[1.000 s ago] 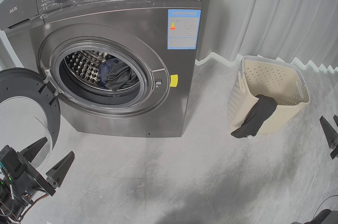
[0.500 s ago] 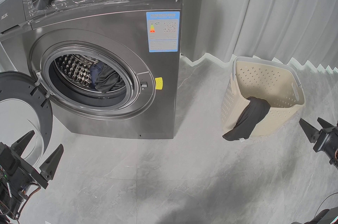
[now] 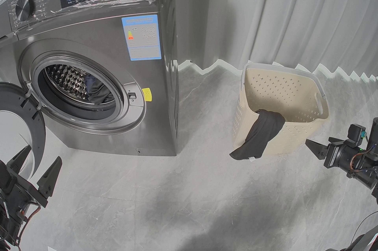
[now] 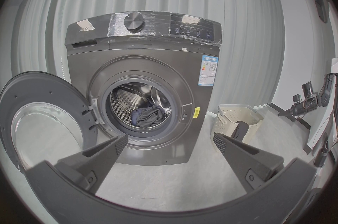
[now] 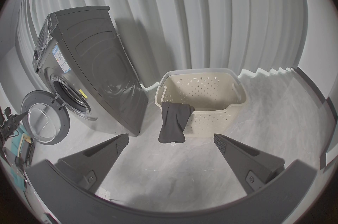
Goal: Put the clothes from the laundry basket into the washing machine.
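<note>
A beige laundry basket (image 3: 281,68) stands on the floor to the right of the grey washing machine (image 3: 151,114). A black garment (image 3: 260,133) hangs over the basket's near rim, its end touching the floor. Dark clothes (image 3: 96,92) lie in the drum behind the swung-open door (image 3: 15,106). My right gripper (image 3: 321,142) hovers open and holds nothing, just right of the basket, pointing at it. In the right wrist view its fingers frame the garment (image 5: 172,122) and the basket (image 5: 211,94). My left gripper (image 3: 41,157) is open, low in front of the door, facing the drum clothes (image 4: 149,117).
White curtains (image 3: 275,7) hang behind the basket and machine. Bare grey floor (image 3: 189,192) stretches between machine, basket and both arms. The open door (image 4: 45,84) juts out beside my left gripper (image 4: 169,136).
The head camera has swung right, so machine and basket slid left in the picture. My right gripper has come in from the right edge toward the basket. Both grippers stay open.
</note>
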